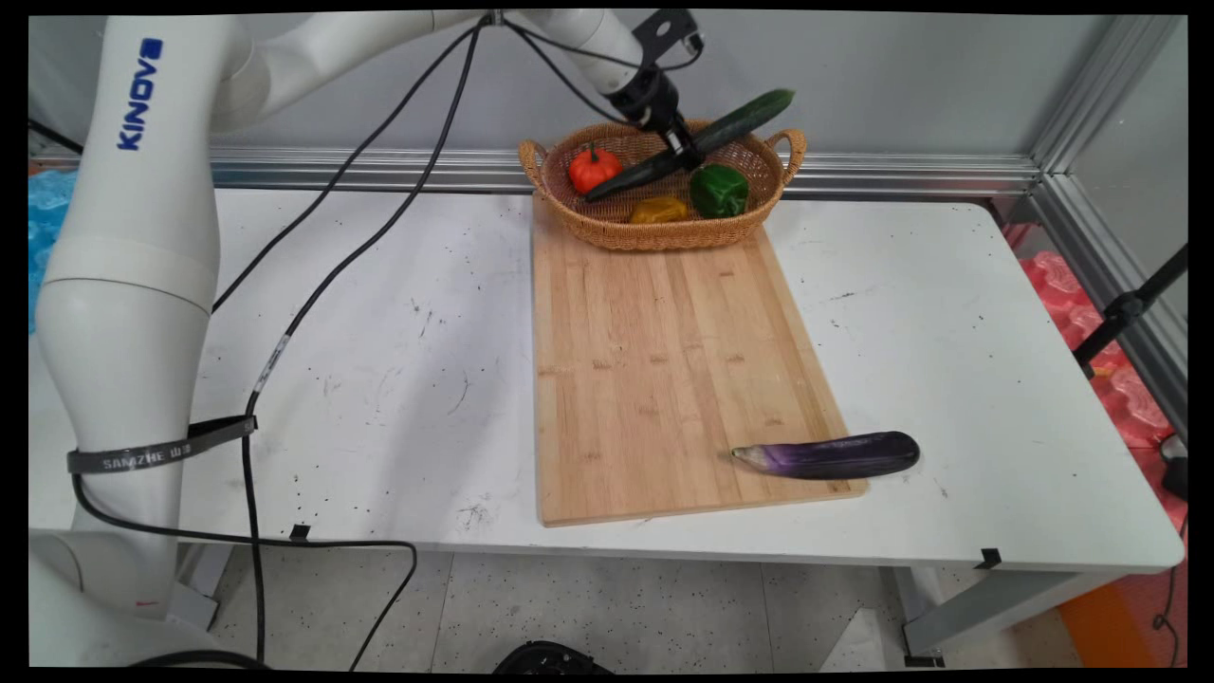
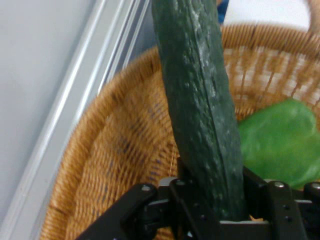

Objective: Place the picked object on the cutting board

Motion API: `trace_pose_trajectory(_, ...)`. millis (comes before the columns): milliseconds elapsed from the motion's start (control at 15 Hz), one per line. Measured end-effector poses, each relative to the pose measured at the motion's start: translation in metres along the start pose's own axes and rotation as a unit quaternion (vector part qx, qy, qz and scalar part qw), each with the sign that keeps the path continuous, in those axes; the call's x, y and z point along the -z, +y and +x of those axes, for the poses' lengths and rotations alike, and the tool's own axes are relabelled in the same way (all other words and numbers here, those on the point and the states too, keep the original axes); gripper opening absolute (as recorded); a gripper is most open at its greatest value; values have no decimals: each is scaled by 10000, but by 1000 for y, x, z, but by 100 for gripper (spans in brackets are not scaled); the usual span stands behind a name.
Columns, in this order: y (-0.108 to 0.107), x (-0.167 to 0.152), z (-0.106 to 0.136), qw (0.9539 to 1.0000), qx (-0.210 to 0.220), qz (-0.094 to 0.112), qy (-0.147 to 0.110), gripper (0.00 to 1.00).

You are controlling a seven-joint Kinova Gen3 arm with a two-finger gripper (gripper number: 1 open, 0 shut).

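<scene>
— While poised over the wicker basket [image 1: 664, 228] at the far end of the tabletop [image 1: 398, 379], clamped what?
— Held a long dark-green cucumber [image 1: 697, 144] near its middle, jaws of the gripper [image 1: 685, 150] closed tight against both sides. Seen clearly from the hand view: cucumber [image 2: 202, 115] rising straight up out of the black gripper [image 2: 220, 205].
— Lay how?
— Tilted, lower end down inside the basket, upper end jutting up past the right rim toward the wall.
— Shared the basket with what else?
— An orange-red tomato [image 1: 594, 168] at the left, a green bell pepper [image 1: 718, 190] at the right, a yellow-orange pepper [image 1: 659, 210] at the front. Green pepper [image 2: 280, 142] just beside the cucumber in the hand view.
— And on the rest of the tabletop?
— A bamboo cutting board [image 1: 654, 370] reaching from the basket toward the near edge. A purple eggplant [image 1: 827, 455] across its near right corner, partly off the board, well apart from the gripper.
</scene>
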Motion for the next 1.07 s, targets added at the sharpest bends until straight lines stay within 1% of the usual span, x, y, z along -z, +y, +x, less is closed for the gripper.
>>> trace_pose_trajectory(267,12,22,31,9998,-14,40,173,0)
trace_pose_trajectory(533,35,46,64,9996,-28,9,264,0)
trace_pose_trajectory(733,61,62,84,9997,14,-99,230,0)
trace_pose_trajectory(1000,103,79,102,9993,71,-347,108,0)
trace_pose_trajectory(1067,110,82,104,9992,91,-387,88,0)
